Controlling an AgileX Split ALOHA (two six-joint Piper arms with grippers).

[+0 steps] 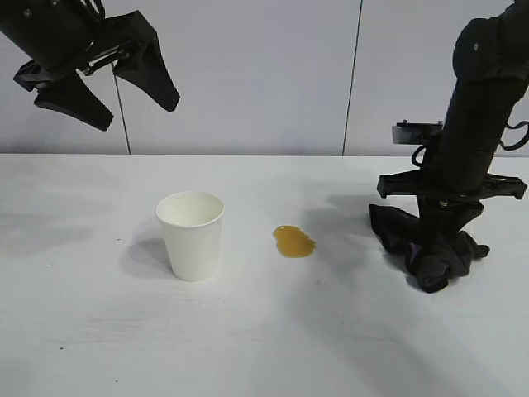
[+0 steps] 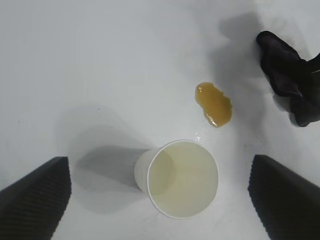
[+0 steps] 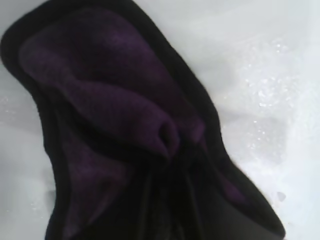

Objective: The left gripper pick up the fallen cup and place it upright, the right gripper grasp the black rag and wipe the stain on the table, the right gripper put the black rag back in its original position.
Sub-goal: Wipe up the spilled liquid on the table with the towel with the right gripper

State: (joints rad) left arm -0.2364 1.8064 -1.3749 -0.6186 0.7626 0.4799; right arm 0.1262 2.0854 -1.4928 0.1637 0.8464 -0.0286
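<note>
- On the right side of the wide white table (image 1: 83, 347), my right gripper (image 1: 436, 248) pointed steeply down into the crumpled black rag (image 1: 397, 231), its fingers pinched into the bunched folds so the cloth could be lifted; I judged the grip made, though the tips were buried in fabric.
- Up at the far left, my left gripper (image 1: 107, 91) hung high above the table, jaws spread wide and holding nothing, clear of the work below.
- Left of centre stood the plain white paper cup (image 1: 191, 234), upright with its mouth up, so that step looked finished.
- Between cup and rag lay the small glossy yellowish-brown stain (image 1: 293, 241), unwiped, apart from both; wiping it seemed next.
</note>
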